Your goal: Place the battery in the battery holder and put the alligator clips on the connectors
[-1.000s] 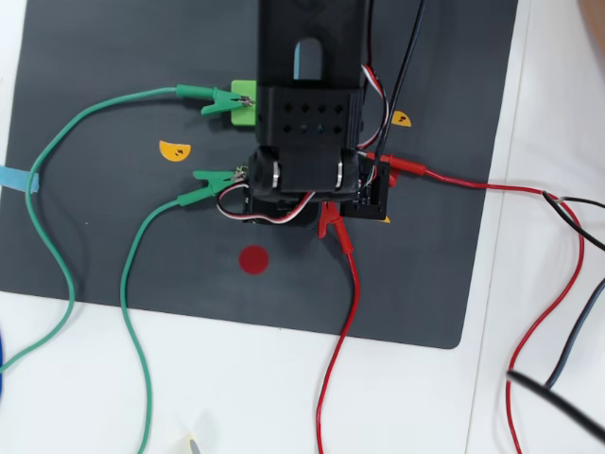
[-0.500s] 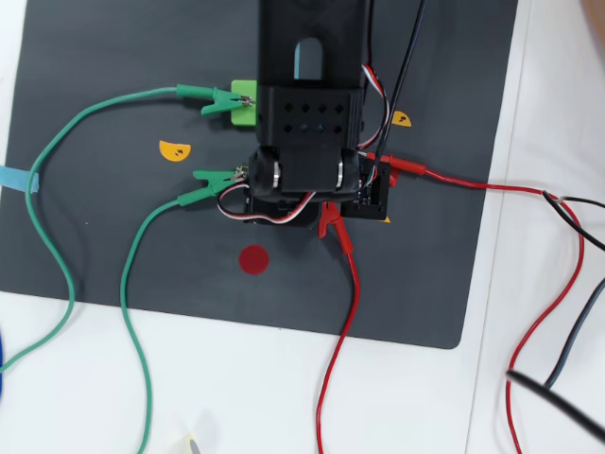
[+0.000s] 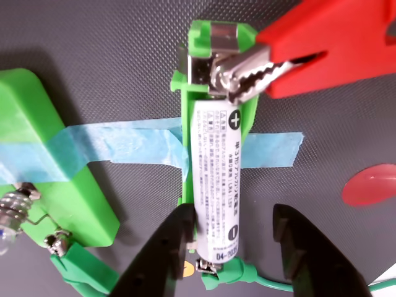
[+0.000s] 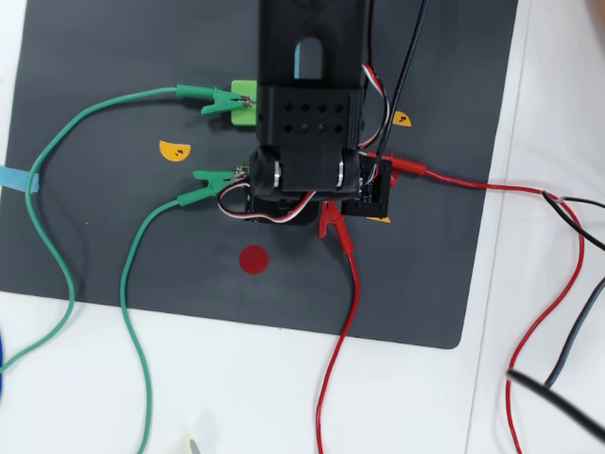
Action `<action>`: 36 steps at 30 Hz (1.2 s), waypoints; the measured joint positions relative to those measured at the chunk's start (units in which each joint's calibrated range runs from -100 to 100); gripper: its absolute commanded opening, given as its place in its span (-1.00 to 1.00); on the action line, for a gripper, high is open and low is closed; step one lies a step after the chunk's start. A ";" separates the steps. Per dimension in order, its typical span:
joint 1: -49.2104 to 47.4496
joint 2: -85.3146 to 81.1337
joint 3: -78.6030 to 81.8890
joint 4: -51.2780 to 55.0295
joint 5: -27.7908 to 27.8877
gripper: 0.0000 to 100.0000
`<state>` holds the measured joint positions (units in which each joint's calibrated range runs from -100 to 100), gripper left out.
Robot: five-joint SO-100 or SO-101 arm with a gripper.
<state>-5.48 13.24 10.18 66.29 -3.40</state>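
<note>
In the wrist view the white battery (image 3: 216, 179) lies in the narrow bright-green battery holder (image 3: 250, 120), plus end at the top. A red alligator clip (image 3: 309, 49) comes in from the upper right, and its metal jaws sit on the silvery tab (image 3: 221, 34) at the holder's top end. A green alligator clip (image 3: 232, 271) is on the holder's bottom end. My gripper (image 3: 235, 250) is open and empty. Its black fingers (image 3: 162, 260) stand on either side of the battery's lower end. In the overhead view the arm (image 4: 307, 123) hides the holder, and the red clip (image 4: 333, 219) pokes out below it.
Blue tape (image 3: 124, 145) crosses the holder and a wider light-green block (image 3: 37, 142) at left, which carries another green clip (image 3: 74, 263). A red round sticker (image 3: 371, 184) lies at right. Overhead: a second red clip (image 4: 406, 167), green wires (image 4: 132, 284), orange stickers (image 4: 173, 149), black mat (image 4: 95, 236).
</note>
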 measured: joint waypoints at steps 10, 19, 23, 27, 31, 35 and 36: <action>-4.60 -5.88 0.00 7.44 -0.36 -0.72; -0.66 -9.16 0.00 7.44 -0.31 -0.98; -0.22 -9.16 0.18 6.59 0.00 -0.98; -0.22 -9.16 0.18 4.48 0.21 -0.98; -0.22 -9.16 1.07 3.89 0.41 -0.98; -0.22 -9.16 1.34 3.89 0.98 -0.98; -0.22 -9.16 1.34 3.72 1.03 -0.98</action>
<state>-5.70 4.08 11.52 70.00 -2.37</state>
